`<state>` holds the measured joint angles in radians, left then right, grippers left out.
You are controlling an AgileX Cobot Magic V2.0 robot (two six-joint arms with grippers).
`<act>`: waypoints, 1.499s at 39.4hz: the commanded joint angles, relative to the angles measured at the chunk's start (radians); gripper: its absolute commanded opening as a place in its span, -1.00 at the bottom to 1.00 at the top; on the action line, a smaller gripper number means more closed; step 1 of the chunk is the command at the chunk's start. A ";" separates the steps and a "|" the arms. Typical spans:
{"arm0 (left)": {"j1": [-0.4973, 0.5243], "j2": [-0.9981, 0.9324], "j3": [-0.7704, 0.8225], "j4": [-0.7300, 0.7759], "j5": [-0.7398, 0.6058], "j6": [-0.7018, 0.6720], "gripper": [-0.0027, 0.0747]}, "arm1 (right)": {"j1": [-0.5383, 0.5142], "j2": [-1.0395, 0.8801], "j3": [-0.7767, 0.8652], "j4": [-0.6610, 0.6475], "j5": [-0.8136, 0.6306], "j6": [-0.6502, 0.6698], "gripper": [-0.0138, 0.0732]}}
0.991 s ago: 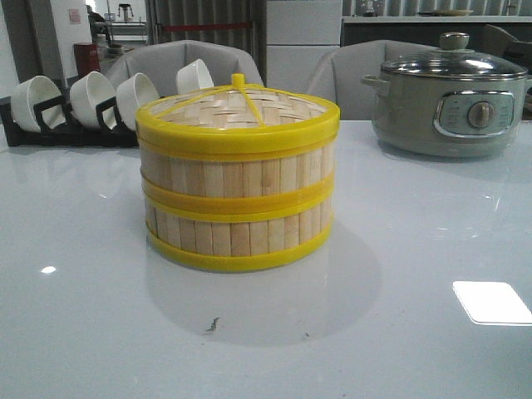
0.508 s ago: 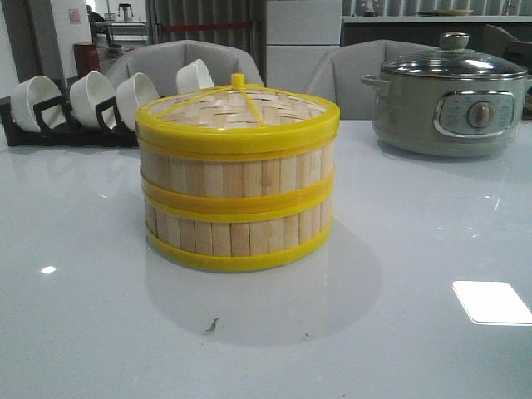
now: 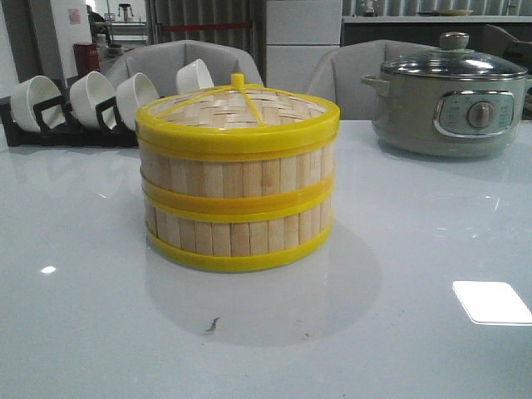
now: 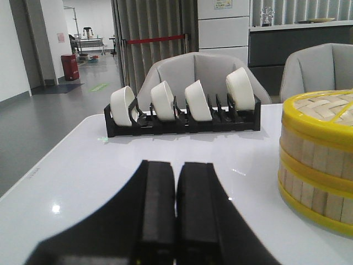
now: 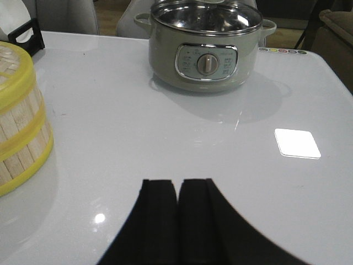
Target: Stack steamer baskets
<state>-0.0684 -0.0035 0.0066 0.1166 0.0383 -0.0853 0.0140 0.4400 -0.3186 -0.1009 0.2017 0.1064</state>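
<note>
The 2 steamer baskets [image 3: 238,195] are seen stacked one on the other at the middle of the white table [image 3: 416,332], the upper one's yellow rim seated squarely on the lower, and a woven bamboo lid [image 3: 237,106] with yellow ribs is set on top. From the stack, the grey-green electric pot [image 3: 449,96] with its glass lid is found at about 2 o'clock, well apart, and a black rack [image 3: 71,131] holding 4 white bowls [image 3: 91,98] at about 10 o'clock, behind it. The left gripper [image 4: 175,210] is held back from the baskets, its jaws pressed together on nothing. The right gripper [image 5: 177,215] is likewise seen with jaws pressed together, empty, held back in front of the stack and the pot.
</note>
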 commanded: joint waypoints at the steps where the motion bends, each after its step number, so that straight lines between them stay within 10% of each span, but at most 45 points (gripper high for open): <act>1: -0.003 -0.015 0.001 0.001 -0.094 -0.007 -0.71 | -0.006 -0.001 -0.031 -0.009 -0.084 -0.010 -0.56; 24: -0.003 -0.015 0.001 0.001 -0.092 -0.007 -0.71 | -0.006 -0.475 0.330 0.163 -0.117 0.005 -0.56; 59: -0.003 -0.013 0.001 0.001 -0.092 -0.007 -0.71 | -0.006 -0.471 0.334 0.169 -0.120 0.005 -0.56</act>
<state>-0.0684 -0.0035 0.0066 0.1166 0.0374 -0.0853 0.0140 -0.0101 0.0305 0.0672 0.1803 0.1139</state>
